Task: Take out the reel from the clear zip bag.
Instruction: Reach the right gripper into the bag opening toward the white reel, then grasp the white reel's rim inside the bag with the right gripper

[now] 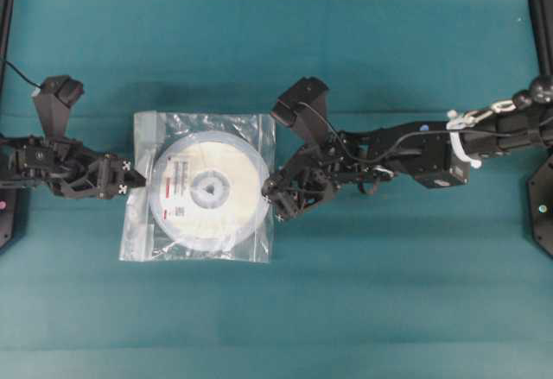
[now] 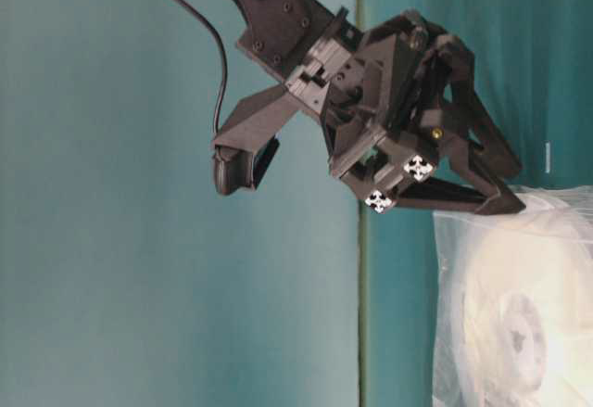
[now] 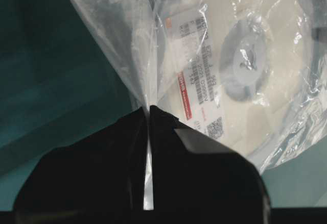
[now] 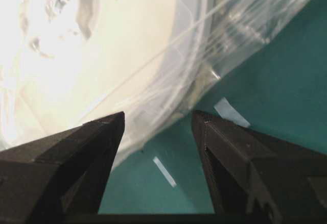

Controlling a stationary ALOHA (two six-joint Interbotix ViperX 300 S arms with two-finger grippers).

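Reel (image 1: 210, 191) and clear zip bag (image 1: 204, 186) lie flat on my teal table cover (image 1: 363, 310), with a teal backdrop behind. The bag is my landmark: the reel sits wholly inside it, label up. At the bag's left edge my left gripper (image 1: 138, 177) is clenched on a fold of plastic, its fingers (image 3: 168, 132) pinching film just beside the label. At the bag's right edge my right gripper (image 1: 275, 199) stands spread, one finger (image 4: 92, 142) over the reel's rim, grasping nothing.
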